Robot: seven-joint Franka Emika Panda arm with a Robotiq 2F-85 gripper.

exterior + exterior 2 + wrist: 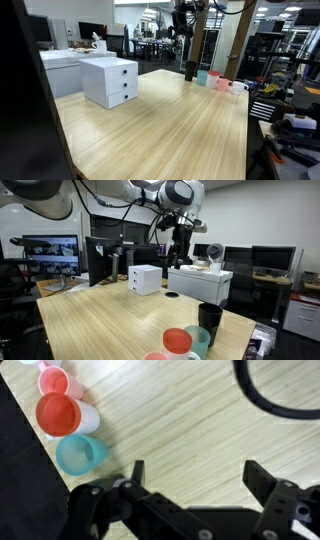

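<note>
Wooden boards of a pale table (200,410) fill the wrist view. The gripper (197,475) hangs over them with its fingers (137,472) spread wide and nothing between them. From the gripper, a teal cup (80,455) stands at about ten o'clock, near one finger but not touching it. A red cup (58,415) sits just beside the teal cup at eleven o'clock, and a pink cup (55,380) stands at twelve o'clock beyond the red one. A black cable (270,395) loops at two o'clock.

In an exterior view the gripper (177,258) is well above the tabletop. A black cup (210,317) stands at one o'clock of the teal cup. In an exterior view a white drawer box (110,80) sits well apart from the cups, at nine o'clock. A white mug (238,87) ends the row at three o'clock.
</note>
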